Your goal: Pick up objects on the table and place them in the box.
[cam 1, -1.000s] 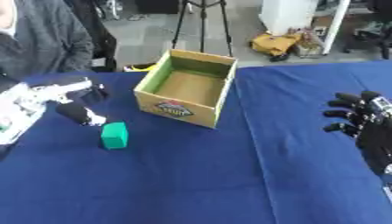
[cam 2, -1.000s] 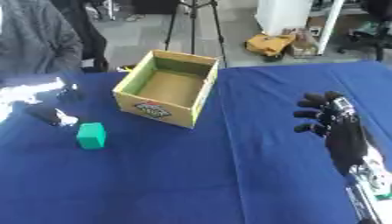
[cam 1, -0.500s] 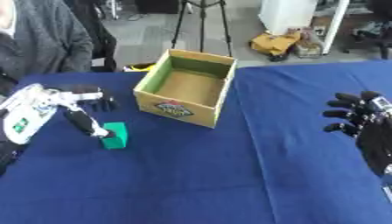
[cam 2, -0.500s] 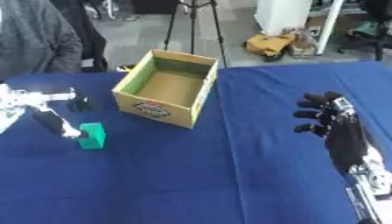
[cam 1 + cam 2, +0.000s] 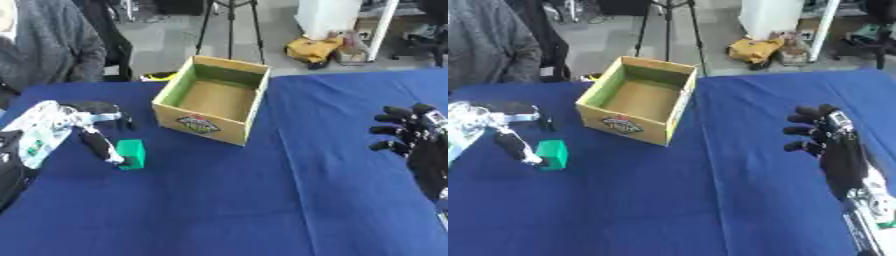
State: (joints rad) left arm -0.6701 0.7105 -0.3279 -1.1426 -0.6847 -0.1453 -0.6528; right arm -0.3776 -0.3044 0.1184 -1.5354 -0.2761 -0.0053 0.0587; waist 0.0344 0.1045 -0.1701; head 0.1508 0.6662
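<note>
A small green block (image 5: 132, 153) lies on the blue table (image 5: 262, 200), left of an open cardboard box (image 5: 213, 98) with a green inner lining. My left hand (image 5: 83, 125) reaches in from the left, its thumb down beside the block's left face and its fingers arched above and behind it, apart from the block as far as I can tell. Nothing is held in it. My right hand (image 5: 824, 137) hovers at the right side of the table with its fingers loosely curled, holding nothing. The box looks empty.
A person in a grey top (image 5: 48, 47) sits at the table's far left edge. A black tripod (image 5: 229, 25) and a yellow bag (image 5: 315, 49) stand on the floor beyond the table.
My left hand has moved down toward the green block, its thumb now next to the block. The right hand has stayed in place.
</note>
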